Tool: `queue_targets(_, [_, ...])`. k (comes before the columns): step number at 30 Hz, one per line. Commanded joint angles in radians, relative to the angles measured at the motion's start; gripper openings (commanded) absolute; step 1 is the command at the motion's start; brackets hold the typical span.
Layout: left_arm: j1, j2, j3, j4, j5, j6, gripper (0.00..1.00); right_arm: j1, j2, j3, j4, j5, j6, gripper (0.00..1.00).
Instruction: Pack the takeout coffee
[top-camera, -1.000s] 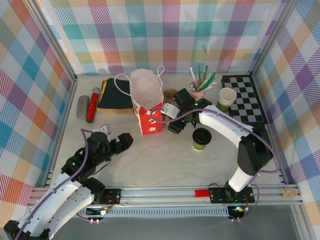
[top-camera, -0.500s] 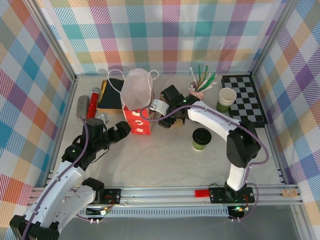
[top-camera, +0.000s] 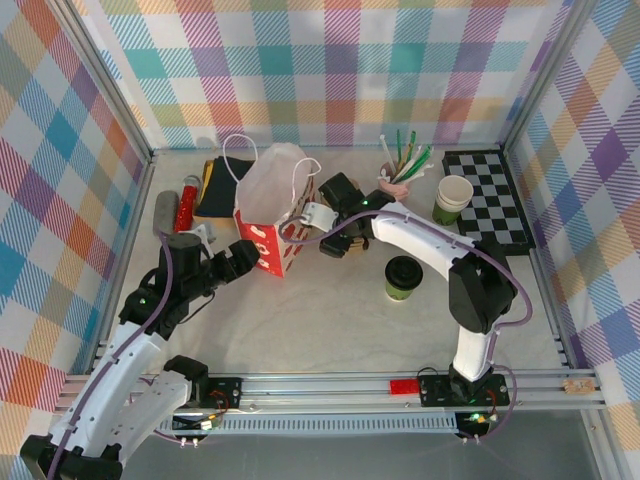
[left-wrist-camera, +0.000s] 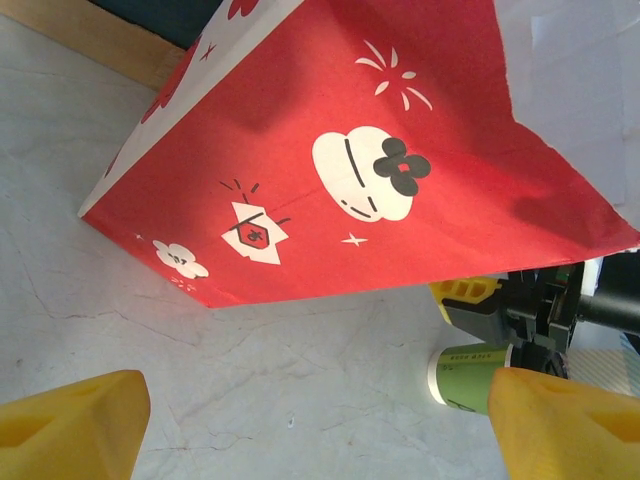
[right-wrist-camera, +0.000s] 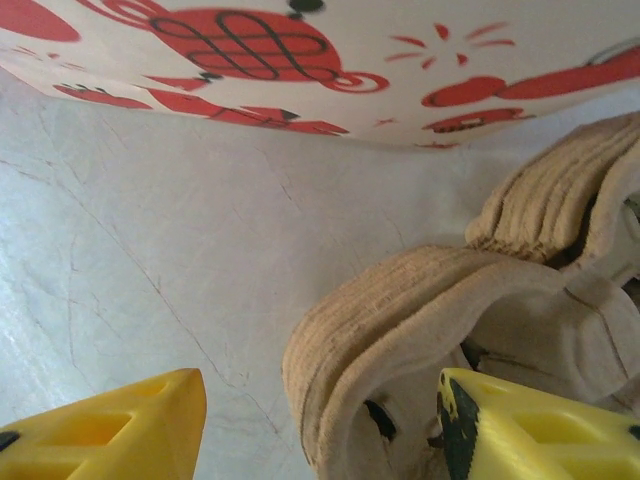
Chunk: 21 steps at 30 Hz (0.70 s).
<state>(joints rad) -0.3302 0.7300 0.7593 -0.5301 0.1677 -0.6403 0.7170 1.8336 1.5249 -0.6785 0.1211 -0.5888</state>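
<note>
Left end effector (left-wrist-camera: 315, 400) wide open, empty; right end effector (right-wrist-camera: 320, 400) part-open over pulp carrier (right-wrist-camera: 420, 300)

Paper bag (top-camera: 262, 245) left of takeout coffee (top-camera: 403, 277), another cup (top-camera: 454, 198) behind it by checkerboard (top-camera: 495, 200)

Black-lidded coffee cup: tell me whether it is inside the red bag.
No, the coffee cup stands on the table, apart from the red bag.

The bag (left-wrist-camera: 350, 180) is matt printed red paper, the table (left-wrist-camera: 300, 380) smooth, pale and finely veined like stone, the pulp tray (right-wrist-camera: 450, 300) rough and fibrous with layered edges, the coffee (top-camera: 403, 278) paper-sided under a black plastic-looking lid, and the walls (top-camera: 330, 70) plaid cloth.
</note>
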Motion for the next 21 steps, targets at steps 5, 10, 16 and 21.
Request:
queue_targets(5, [0.011,-0.036,0.014,-0.037,0.004,0.022,0.87,-0.022,-0.018,-0.005,-0.023,-0.001,0.011,0.57])
queue_targets(10, [0.012,-0.043,0.011,-0.045,-0.003,0.022,0.87,-0.024,-0.003,-0.001,-0.037,-0.023,0.016,0.56])
queue_targets(16, [0.011,-0.050,0.005,-0.047,-0.005,0.018,0.87,-0.031,0.028,0.014,-0.044,-0.027,0.024,0.54])
queue_targets(21, [0.011,-0.056,0.005,-0.053,-0.011,0.016,0.87,-0.033,0.038,0.019,-0.037,-0.028,0.027,0.48])
